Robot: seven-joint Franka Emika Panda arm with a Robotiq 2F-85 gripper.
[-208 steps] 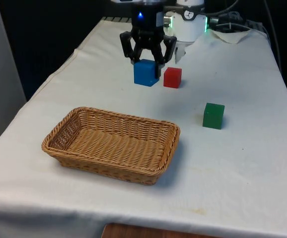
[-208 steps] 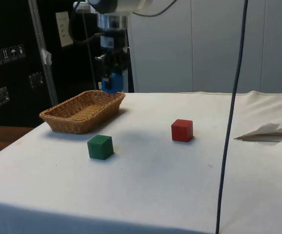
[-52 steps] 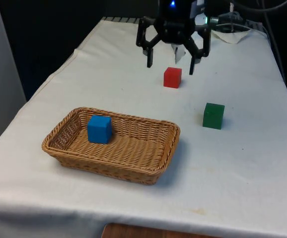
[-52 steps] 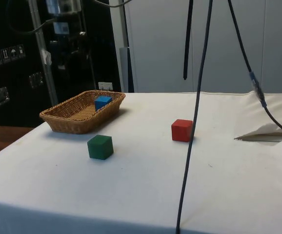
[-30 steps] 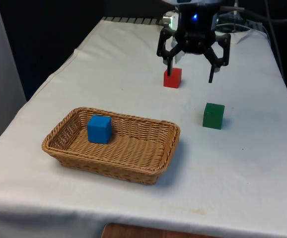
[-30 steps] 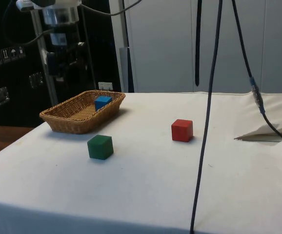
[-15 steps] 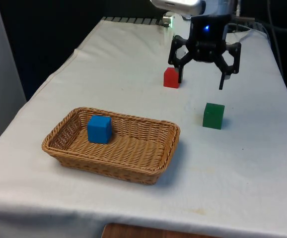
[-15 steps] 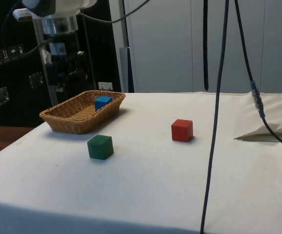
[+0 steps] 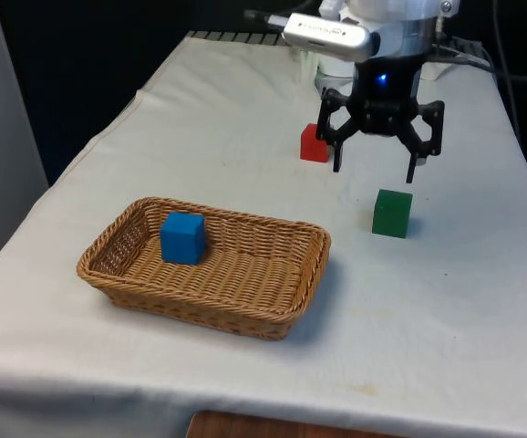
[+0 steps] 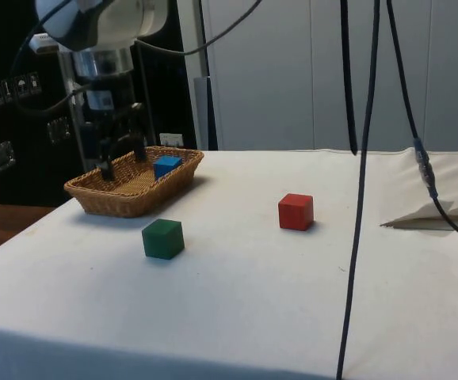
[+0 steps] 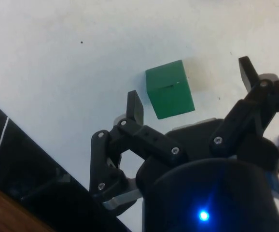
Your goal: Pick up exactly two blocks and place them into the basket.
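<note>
Front view: the gripper (image 9: 375, 166) hangs above the white cloth (image 9: 245, 155), between the red block (image 9: 314, 144) and the green block (image 9: 391, 213), higher than both and touching neither
Gripper state: its two black fingers are spread wide apart with nothing between them; it holds no block
Green block: sits on the cloth toward the front view's right, just below and slightly right of the gripper, well apart from the basket (image 9: 273, 315)
Red block: farther back on the cloth, partly hidden behind the gripper's finger on the front view's left
Blue block: lies inside the basket (image 9: 182, 237), toward the end on the front view's left, resting on the woven floor
Basket: shallow brown wicker tray, rectangular, on the nearer part of the table, toward the front view's left
Side view: the gripper (image 10: 122, 154) appears in front of the basket (image 10: 106, 196), fingers pointing down; the green block (image 10: 163, 238) stands on the cloth nearer the camera than the basket, the red block (image 10: 295, 211) is off to the side of it, well apart, and the blue block (image 10: 166, 166) shows above the basket's rim
Wrist view: the green block (image 11: 169, 89) lies on the cloth between the two splayed fingers (image 11: 134, 107), nearer one of them, with clear space on both sides; its edges are roughly square to the line between the fingertips
</note>
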